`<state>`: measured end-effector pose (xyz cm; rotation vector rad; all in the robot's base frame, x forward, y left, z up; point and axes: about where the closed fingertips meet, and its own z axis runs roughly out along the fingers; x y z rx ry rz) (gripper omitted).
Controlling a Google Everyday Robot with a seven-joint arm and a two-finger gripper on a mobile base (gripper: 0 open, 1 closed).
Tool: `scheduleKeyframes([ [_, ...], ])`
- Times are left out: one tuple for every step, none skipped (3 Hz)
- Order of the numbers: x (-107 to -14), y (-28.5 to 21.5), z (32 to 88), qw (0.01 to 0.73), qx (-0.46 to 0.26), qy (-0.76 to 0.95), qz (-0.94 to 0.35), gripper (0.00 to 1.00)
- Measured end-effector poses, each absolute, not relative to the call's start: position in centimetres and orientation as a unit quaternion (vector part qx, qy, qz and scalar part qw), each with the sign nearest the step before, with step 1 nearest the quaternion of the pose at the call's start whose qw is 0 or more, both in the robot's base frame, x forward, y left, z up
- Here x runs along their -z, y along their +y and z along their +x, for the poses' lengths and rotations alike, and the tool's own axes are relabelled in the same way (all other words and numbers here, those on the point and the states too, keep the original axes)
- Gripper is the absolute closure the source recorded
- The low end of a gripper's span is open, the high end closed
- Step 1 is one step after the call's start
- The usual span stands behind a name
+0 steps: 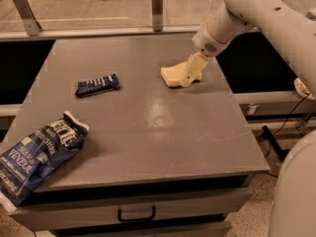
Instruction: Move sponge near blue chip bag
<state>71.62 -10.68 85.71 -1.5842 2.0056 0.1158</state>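
Note:
The pale yellow sponge point(172, 76) lies on the grey table at the back right. My gripper point(190, 74) comes down from the white arm and is open just above the sponge's right end, not yet touching it. The blue chip bag point(38, 156) lies at the table's front left corner, partly over the edge, far from the sponge.
A small dark blue striped bar wrapper point(98, 85) lies on the grey table point(148, 132) left of the middle. A glass rail with metal posts point(157, 8) runs along the back. A drawer handle point(136, 214) shows under the front edge. My arm's white body point(296, 191) stands at the right.

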Motion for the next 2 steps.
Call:
scheduleKeyframes([
  [-84.66, -10.37, 71.80, 0.277, -0.045, 0.748, -0.602, 0.19],
  [-84.01, -10.13, 72.02, 0.269, -0.045, 0.746, -0.608, 0.41],
])
